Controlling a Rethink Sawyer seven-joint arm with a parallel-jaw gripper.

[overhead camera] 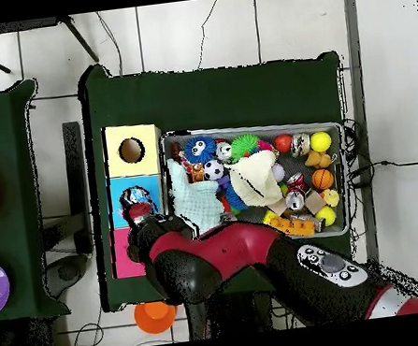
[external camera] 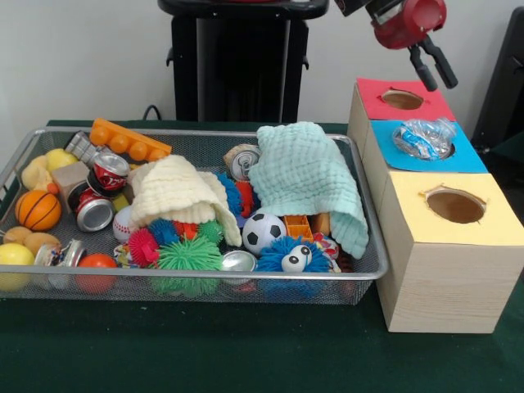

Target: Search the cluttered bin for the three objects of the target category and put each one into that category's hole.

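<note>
1. While the crumpled bottle (external camera: 424, 137) sits across the blue-surround hole (external camera: 458, 155) in the front view, it looks only partly sunk, so the step in hand is judged to be finishing this drop: a gentle push straight down on its middle should seat it without flicking it off the box.
2. Front view: the fingers (external camera: 431, 62) hang above the red-surround hole (external camera: 402, 99), spread and holding nothing, apart from the bottle.
3. Front view: the wire-mesh bin (external camera: 372, 266) on the green counter (external camera: 246, 352) holds soda cans (external camera: 102, 190), a basketball (external camera: 38, 210), a toy soccer ball (external camera: 264, 232), spiky rubber balls (external camera: 188, 255), an orange block (external camera: 129, 141), a cream cloth (external camera: 182, 195) and a mint cloth (external camera: 309, 180). No other bottle shows; any remaining ones are likely under the cloths, so lifting a cloth by its edge is the sensible search.
4. Front view: the yellow-surround hole (external camera: 455, 205) and the red one look empty.
5. Overhead view: the arm (overhead camera: 232, 253) reaches over the box, its fingers near the blue section (overhead camera: 119, 196), where the bottle (overhead camera: 136, 197) lies; the bin (overhead camera: 347, 173) sits just beside the box.
</note>
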